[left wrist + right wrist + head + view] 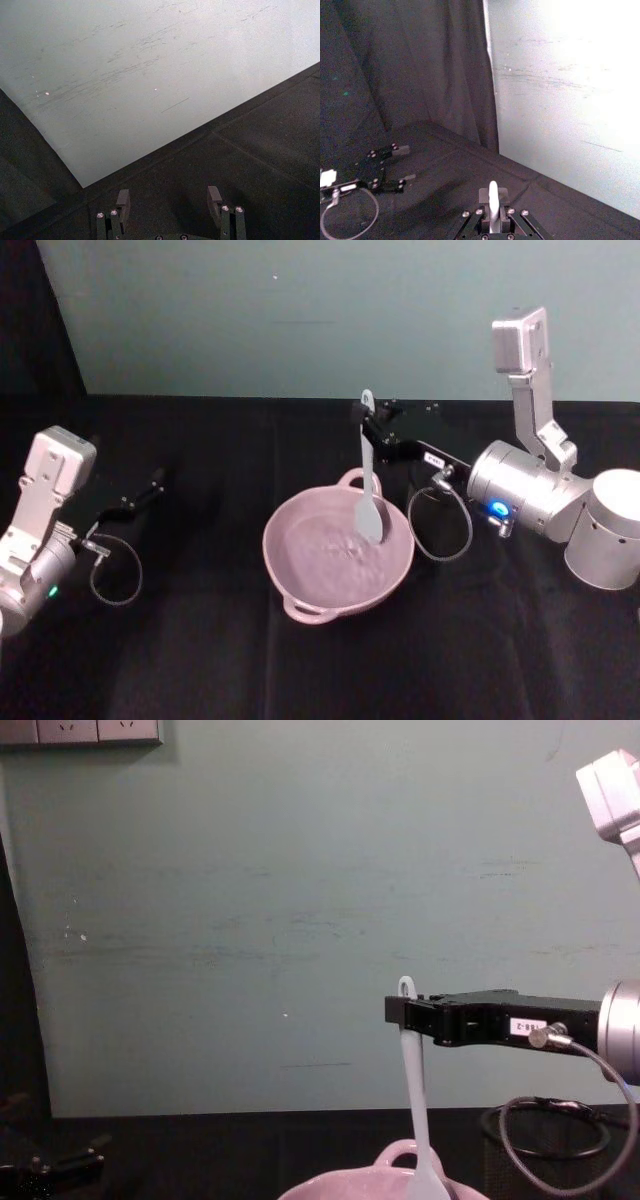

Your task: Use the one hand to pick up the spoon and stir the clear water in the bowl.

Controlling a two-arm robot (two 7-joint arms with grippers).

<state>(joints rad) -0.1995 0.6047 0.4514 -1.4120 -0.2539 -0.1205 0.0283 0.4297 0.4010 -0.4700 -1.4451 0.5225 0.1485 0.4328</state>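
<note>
The pale pink bowl [338, 555] sits at the table's middle, its loop handle toward the back. The white spoon [368, 472] stands nearly upright with its flat head down inside the bowl, on the right side. My right gripper [366, 422] reaches in from the right and is shut on the spoon's handle just below the holed end; the chest view shows the right gripper [404, 1013] clamped on the spoon [415, 1100] above the bowl's rim [400, 1160]. The spoon's tip [493, 200] pokes up between the right fingers. My left gripper [155, 480] rests open at the far left.
The table is draped in black cloth, with a pale green wall close behind. A cable loop [440, 520] hangs from the right wrist beside the bowl. A black mesh cup [560, 1145] stands at the back right, behind the right arm.
</note>
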